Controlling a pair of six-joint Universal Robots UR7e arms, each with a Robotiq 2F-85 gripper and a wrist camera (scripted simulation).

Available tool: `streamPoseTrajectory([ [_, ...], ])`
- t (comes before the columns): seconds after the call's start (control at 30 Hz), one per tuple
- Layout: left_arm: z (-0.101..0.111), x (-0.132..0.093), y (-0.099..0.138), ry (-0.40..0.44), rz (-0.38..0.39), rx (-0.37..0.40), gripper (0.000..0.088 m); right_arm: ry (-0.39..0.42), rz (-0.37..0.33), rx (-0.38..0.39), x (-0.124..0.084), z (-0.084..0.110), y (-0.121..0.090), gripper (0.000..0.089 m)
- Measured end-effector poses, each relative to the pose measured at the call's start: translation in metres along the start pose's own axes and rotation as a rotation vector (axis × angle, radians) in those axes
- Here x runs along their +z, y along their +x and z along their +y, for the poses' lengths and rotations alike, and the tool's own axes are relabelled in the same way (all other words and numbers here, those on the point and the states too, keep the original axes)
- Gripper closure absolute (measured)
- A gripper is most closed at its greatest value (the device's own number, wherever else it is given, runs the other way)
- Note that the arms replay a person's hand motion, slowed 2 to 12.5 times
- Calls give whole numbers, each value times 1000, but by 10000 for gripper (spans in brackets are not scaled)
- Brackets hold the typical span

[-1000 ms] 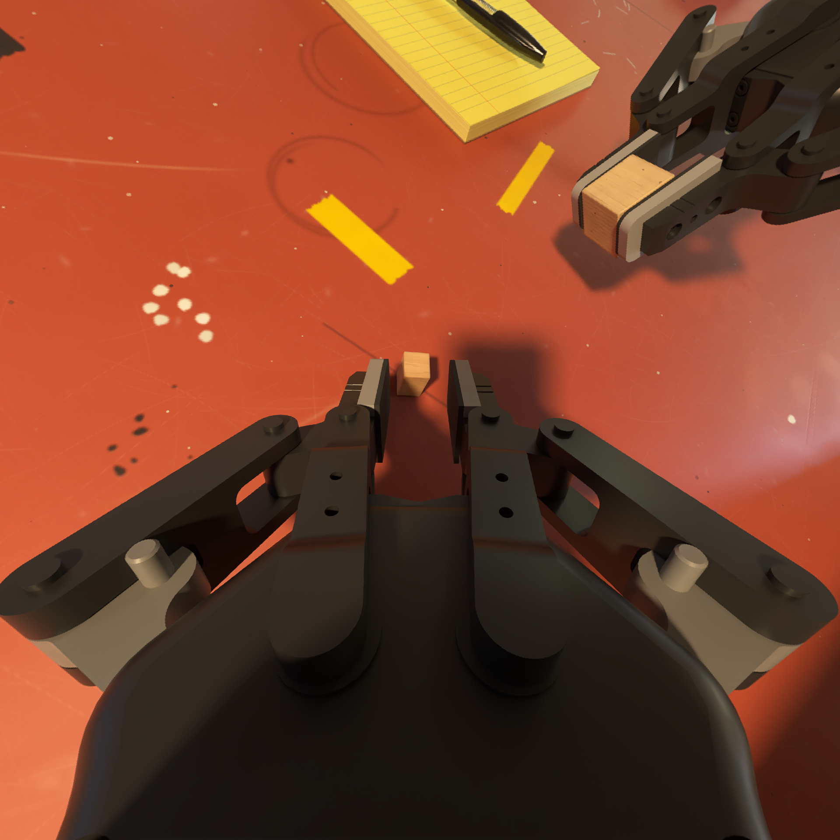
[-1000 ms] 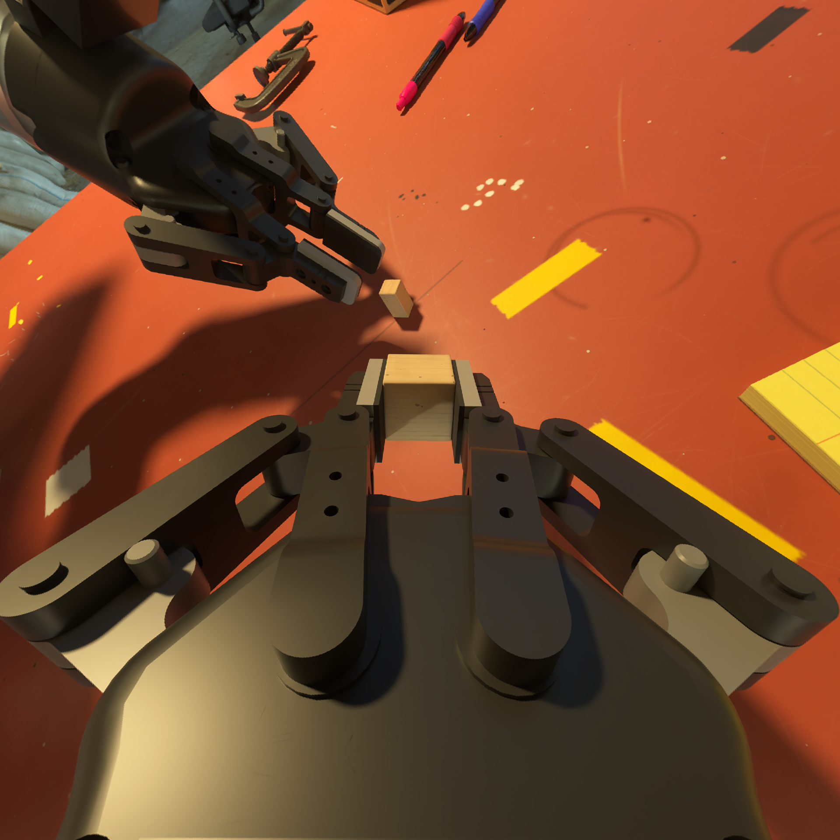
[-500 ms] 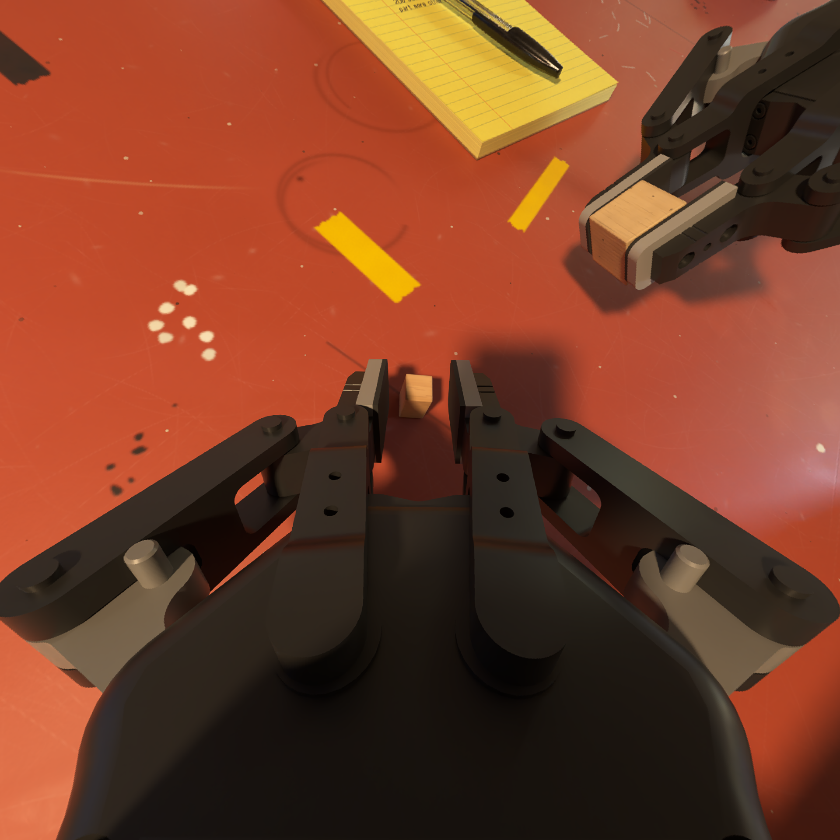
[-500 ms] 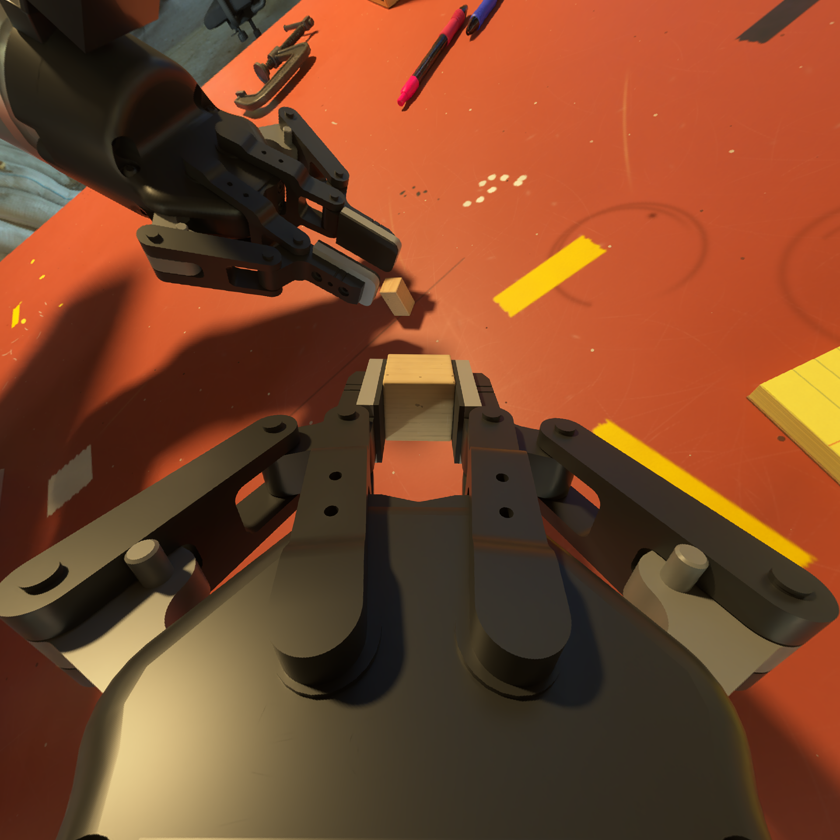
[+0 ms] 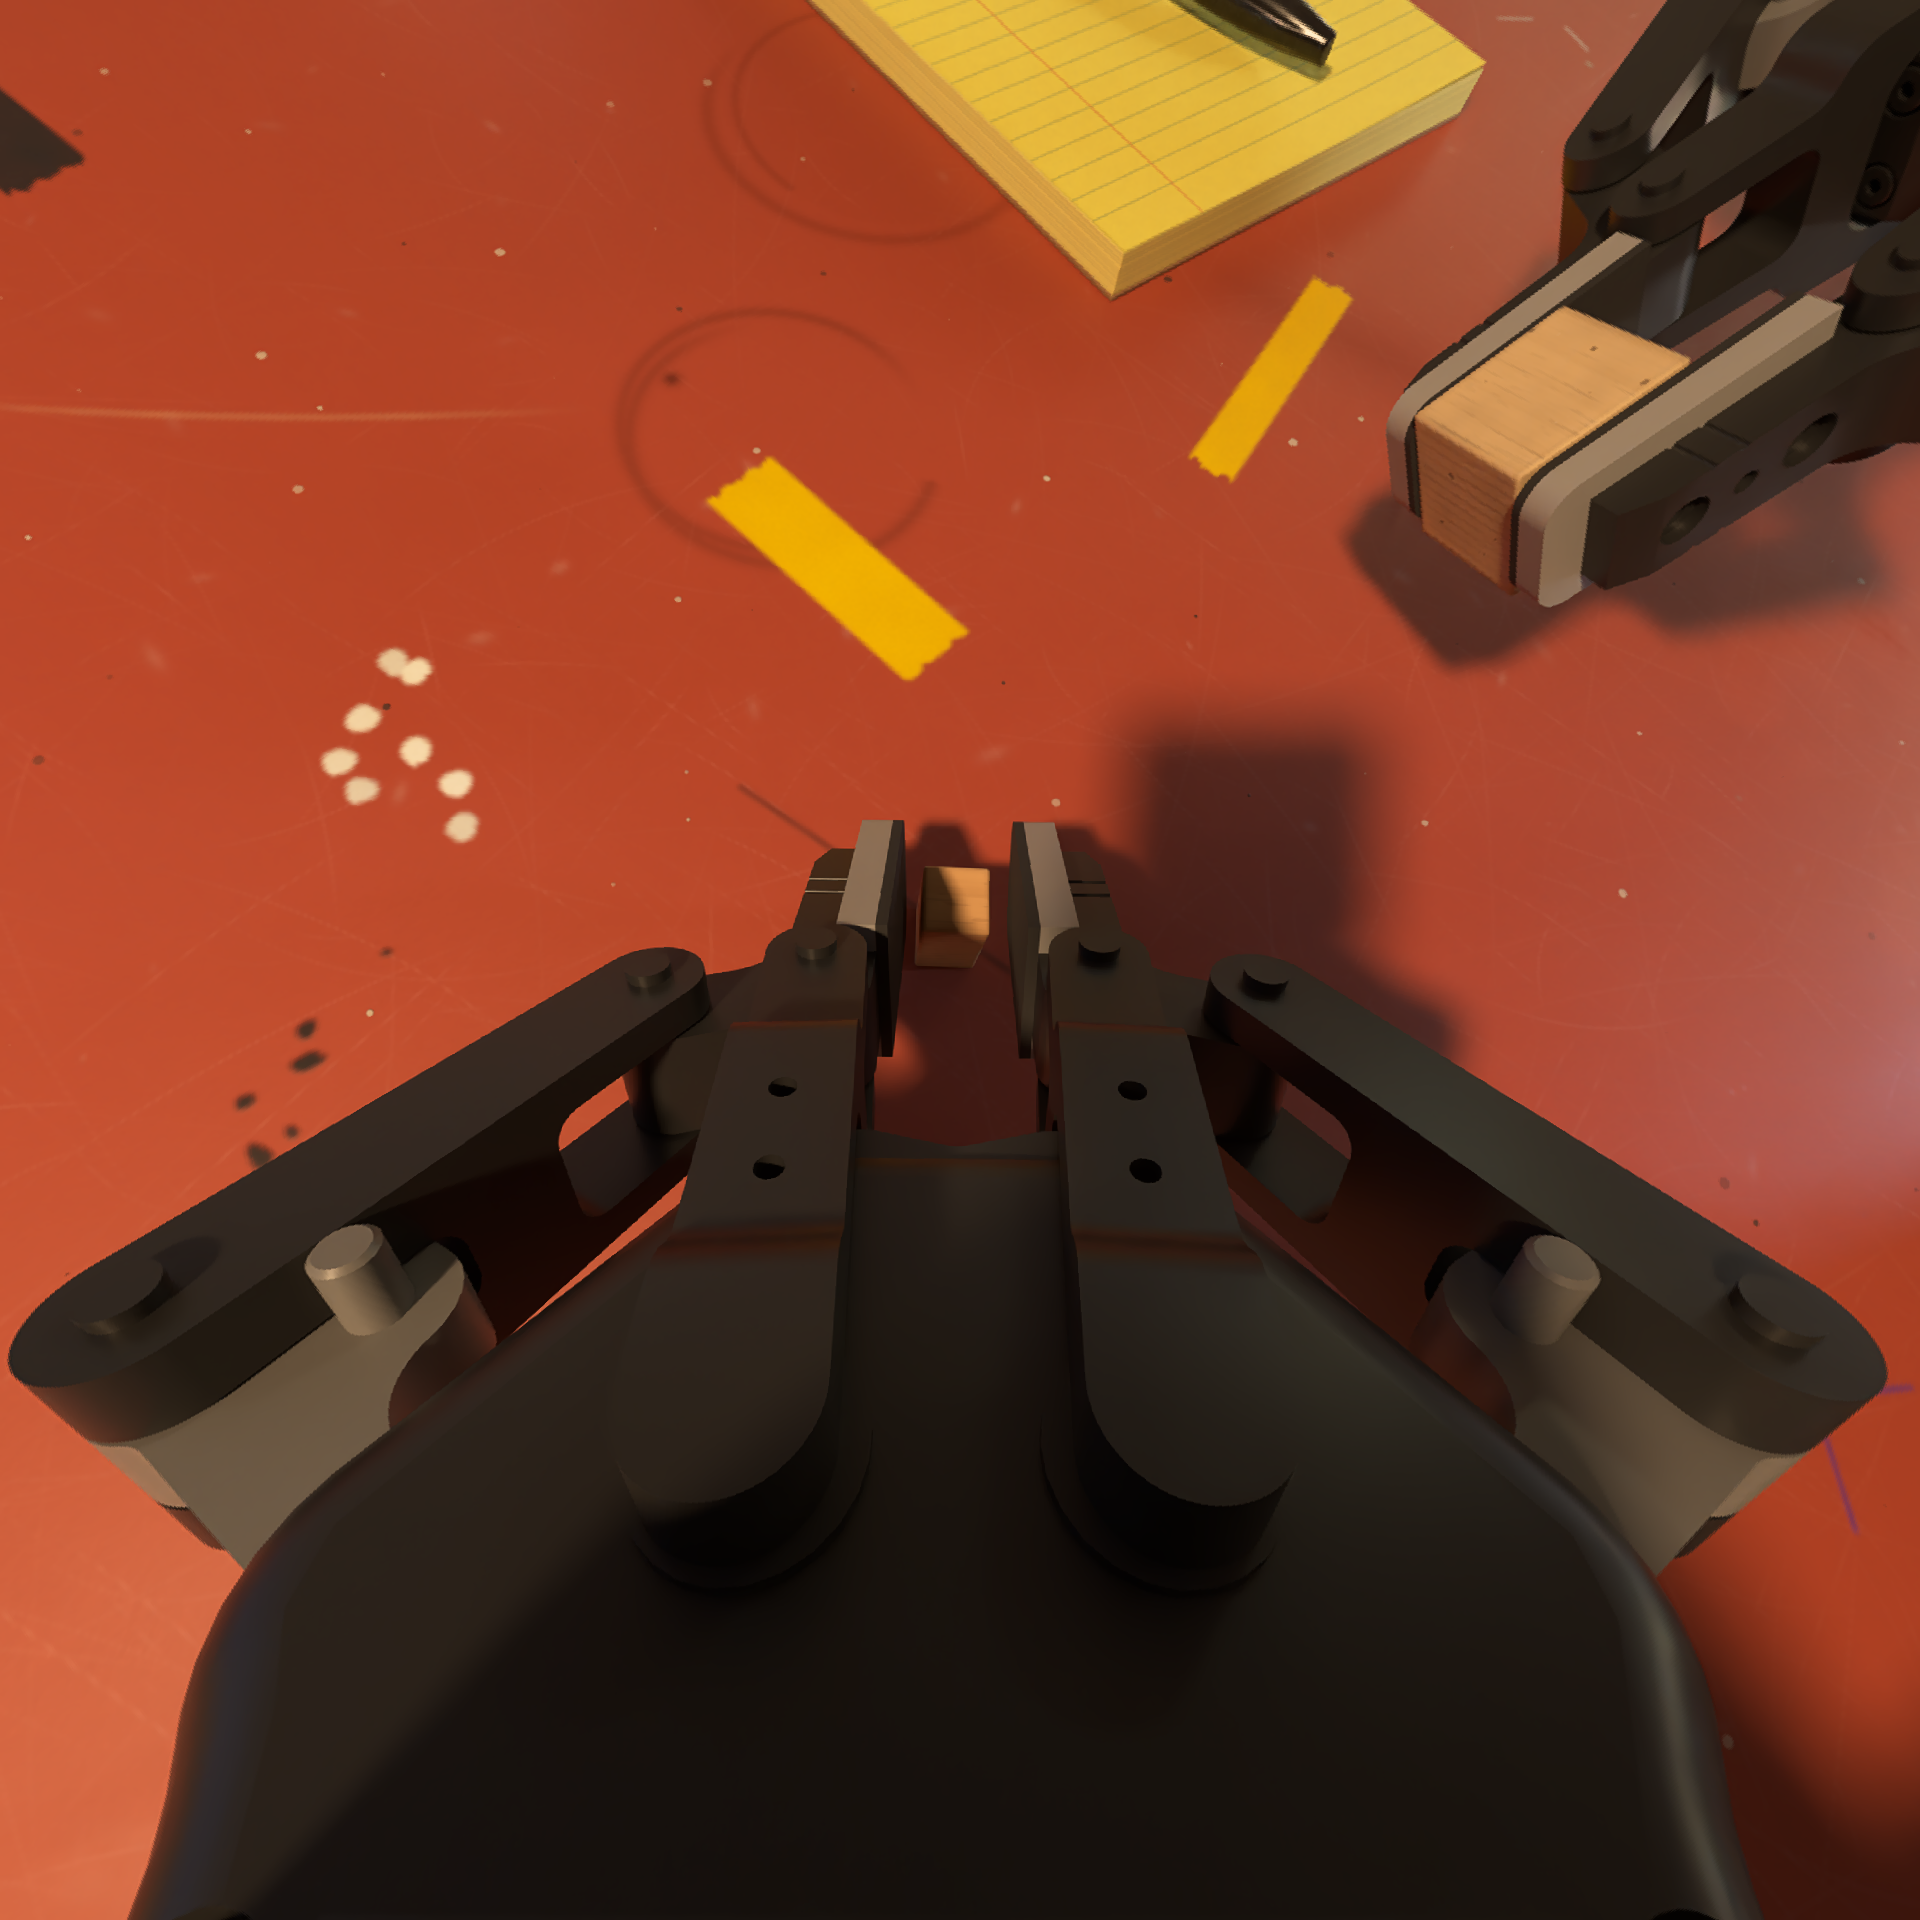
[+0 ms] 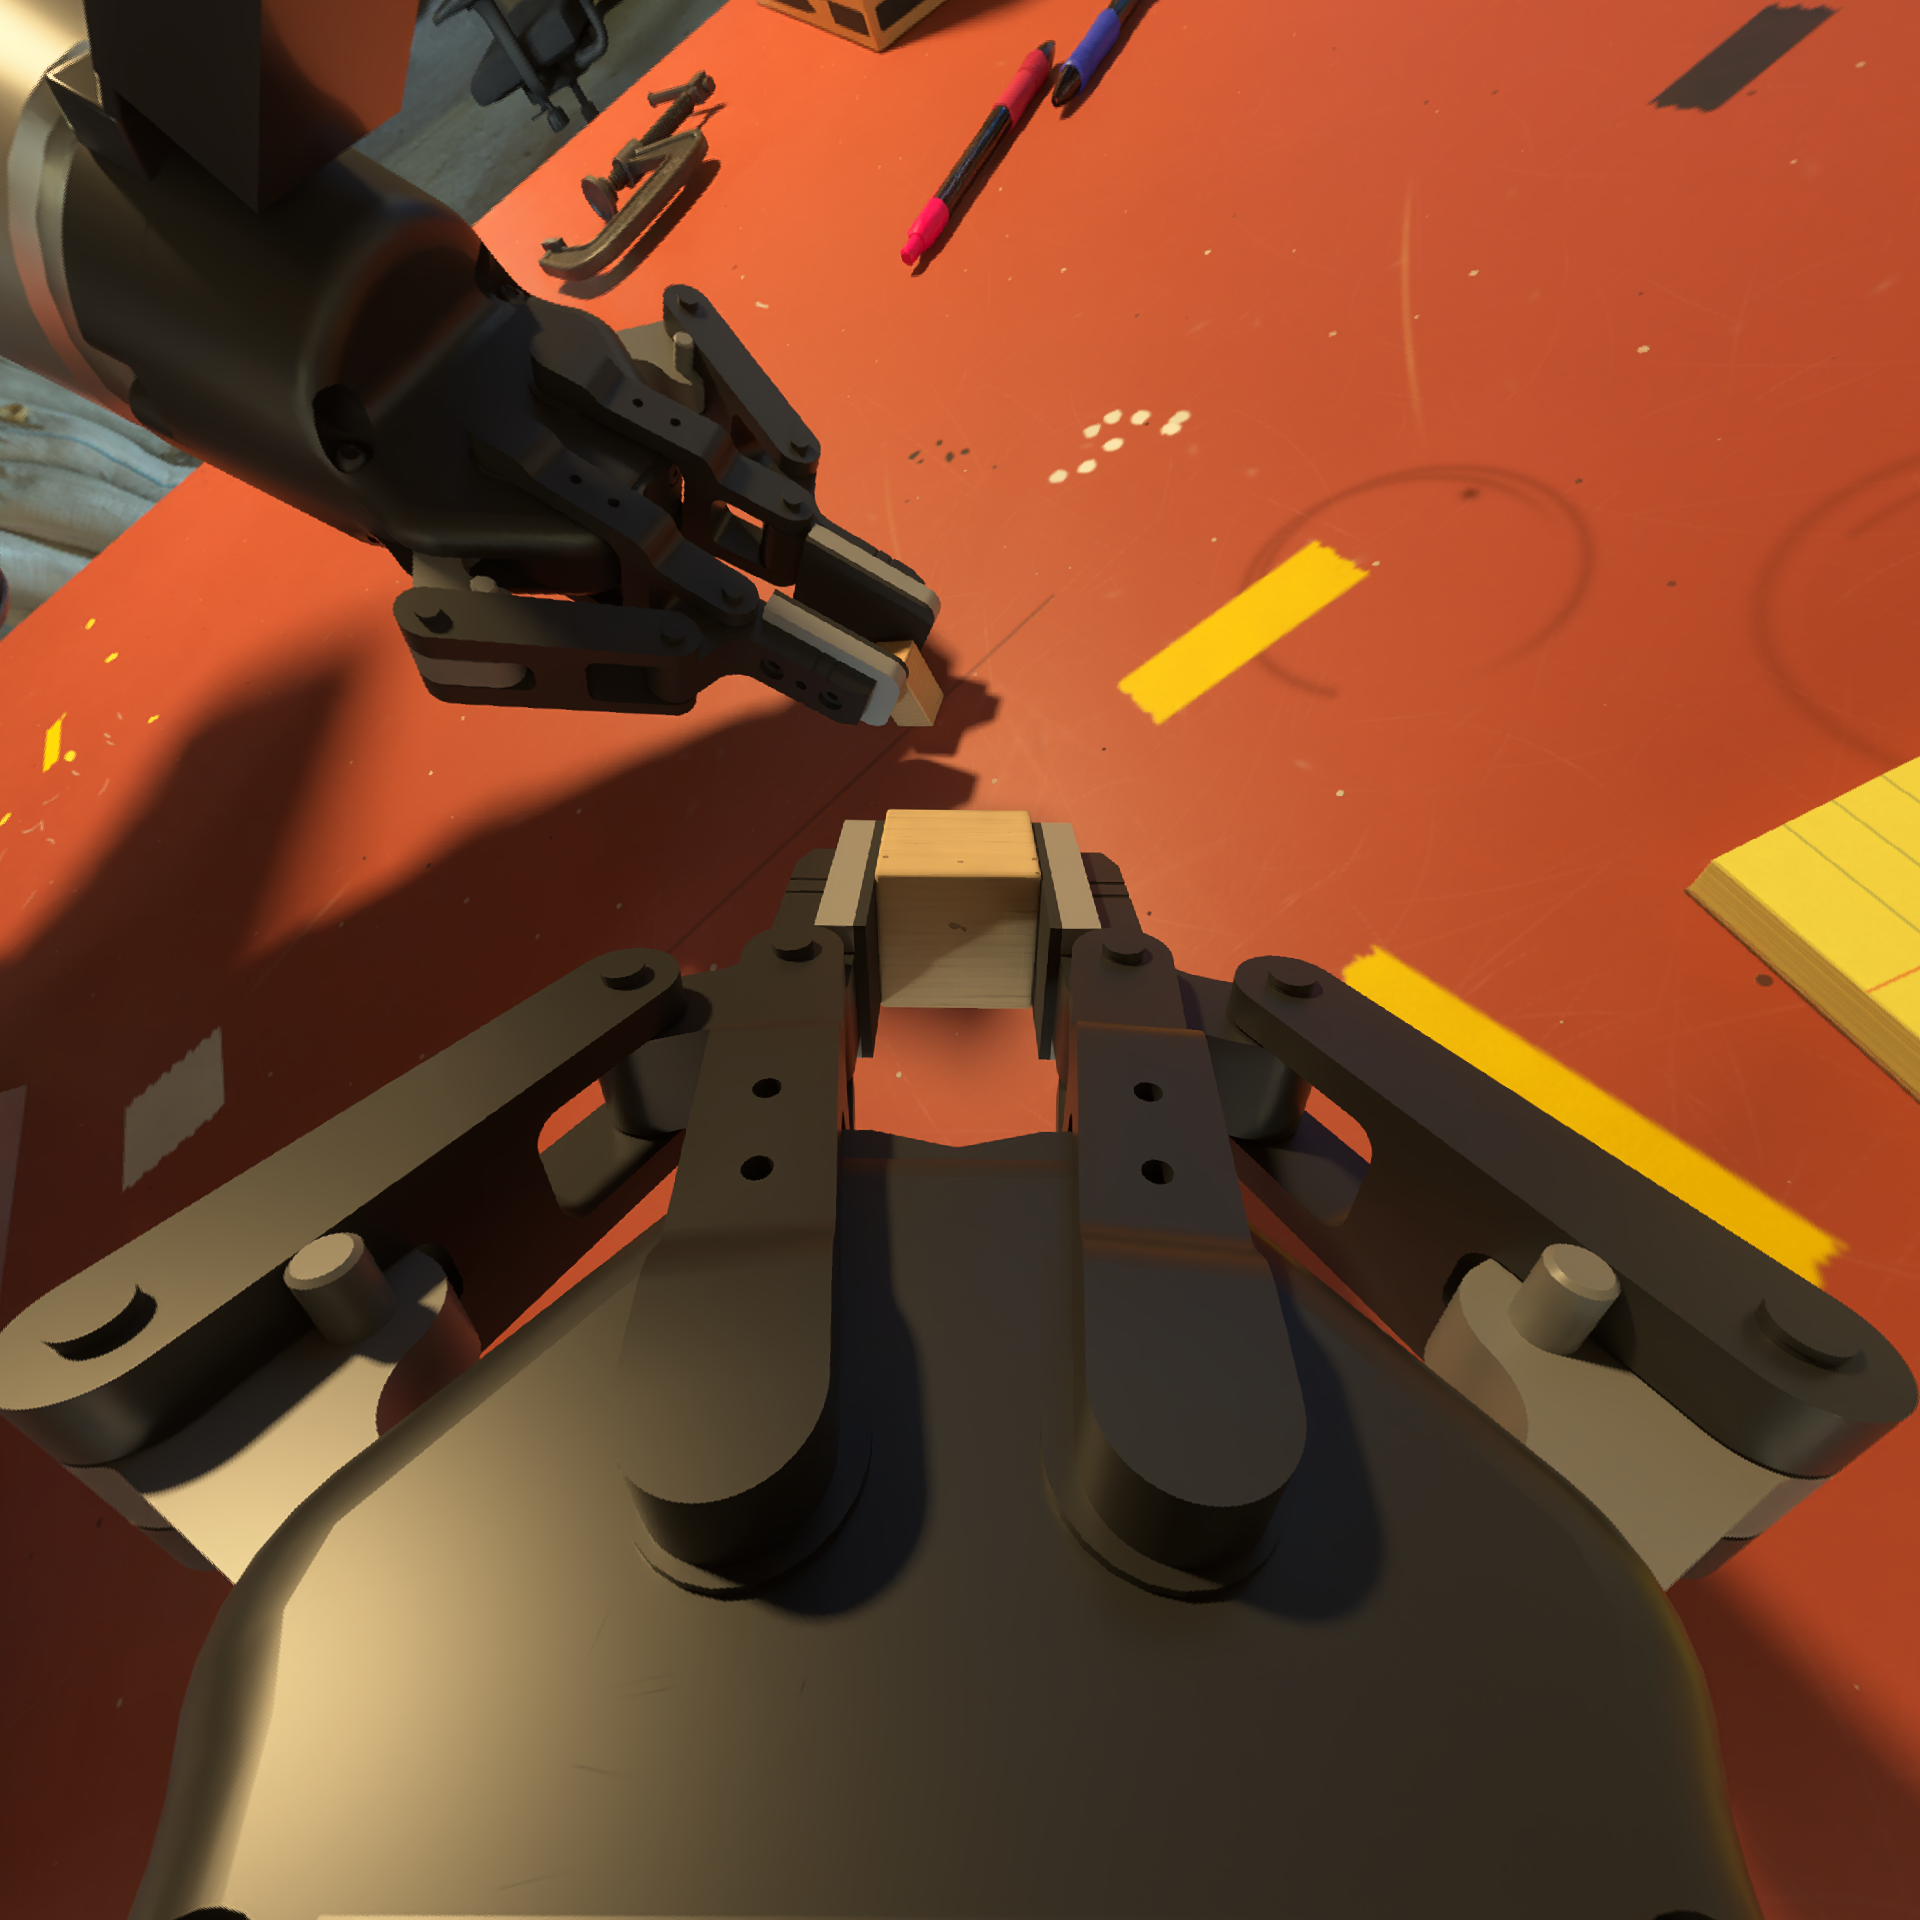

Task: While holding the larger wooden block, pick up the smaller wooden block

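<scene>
The smaller wooden block (image 5: pixel 952 916) rests on the red table between the two fingers of my left gripper (image 5: pixel 952 883). The jaws are open, with a gap on each side of the block. In the right wrist view the same block (image 6: pixel 921 698) peeks out past the left gripper's fingertips (image 6: pixel 883 686). My right gripper (image 6: pixel 957 883) is shut on the larger wooden block (image 6: pixel 957 904) and holds it just above the table. In the left wrist view that larger block (image 5: pixel 1527 436) shows at the upper right.
A yellow lined notepad (image 5: pixel 1153 125) with a black pen (image 5: pixel 1262 26) lies at the back. Yellow tape strips (image 5: pixel 836 566) (image 5: pixel 1270 379) are stuck on the table. A metal clamp (image 6: pixel 629 197), a red pen (image 6: pixel 971 156) and a blue pen (image 6: pixel 1091 47) lie far off.
My left gripper has moved forward and down so the small block now sits between its fingers instead of just ahead of the tips. The right gripper has kept its hold and place.
</scene>
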State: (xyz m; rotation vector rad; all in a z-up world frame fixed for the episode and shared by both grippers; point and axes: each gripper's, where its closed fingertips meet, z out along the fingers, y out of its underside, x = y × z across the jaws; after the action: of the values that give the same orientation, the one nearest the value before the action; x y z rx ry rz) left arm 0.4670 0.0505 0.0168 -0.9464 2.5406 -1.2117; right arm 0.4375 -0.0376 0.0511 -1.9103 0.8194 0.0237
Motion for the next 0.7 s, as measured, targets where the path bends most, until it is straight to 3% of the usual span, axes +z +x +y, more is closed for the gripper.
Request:
streamPoseTrajectory([
  [0.7, 0, 5, -1, -27, -5, 5, 764, 10, 15, 17, -5, 2, 3, 656],
])
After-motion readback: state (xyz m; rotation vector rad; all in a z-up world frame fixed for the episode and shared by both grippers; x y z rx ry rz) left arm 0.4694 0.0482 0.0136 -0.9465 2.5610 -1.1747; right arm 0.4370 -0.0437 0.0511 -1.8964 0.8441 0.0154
